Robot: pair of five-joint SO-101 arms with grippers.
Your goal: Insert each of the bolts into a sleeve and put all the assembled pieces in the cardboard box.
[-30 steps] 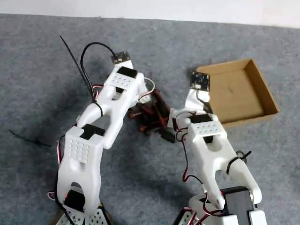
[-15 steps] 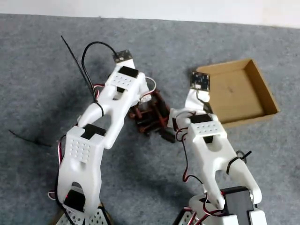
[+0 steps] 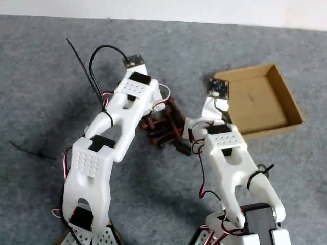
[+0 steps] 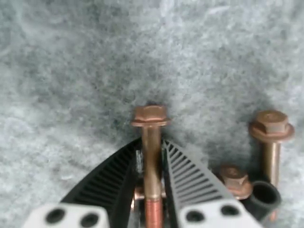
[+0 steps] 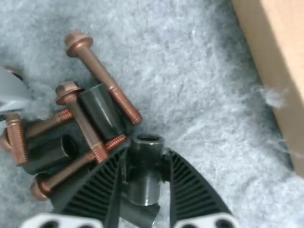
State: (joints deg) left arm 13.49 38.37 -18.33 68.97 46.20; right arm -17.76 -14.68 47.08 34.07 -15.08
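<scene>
My left gripper (image 4: pixel 152 145) is shut on a copper bolt (image 4: pixel 150 116) just above the grey carpet, the hex head sticking out past the fingertips. My right gripper (image 5: pixel 146 154) is shut on a black sleeve (image 5: pixel 144 173) whose open end points outward. Both arms meet at a pile of bolts and sleeves (image 3: pixel 166 127) in the middle of the carpet. In the right wrist view, loose bolts (image 5: pixel 102 78) and a black sleeve (image 5: pixel 102 116) lie crossed beside the held sleeve. The cardboard box (image 3: pixel 288 99) sits to the right of the right arm, nothing visible inside it.
Two more bolts (image 4: pixel 270 128) and a black sleeve (image 4: pixel 266 194) lie close to my left gripper. The box wall (image 5: pixel 280 71) is near the right gripper. A black cable tie (image 3: pixel 30 150) lies on the carpet at the left. Open carpet surrounds the pile.
The left arm has closed its gripper on the bolt. The right arm has not moved.
</scene>
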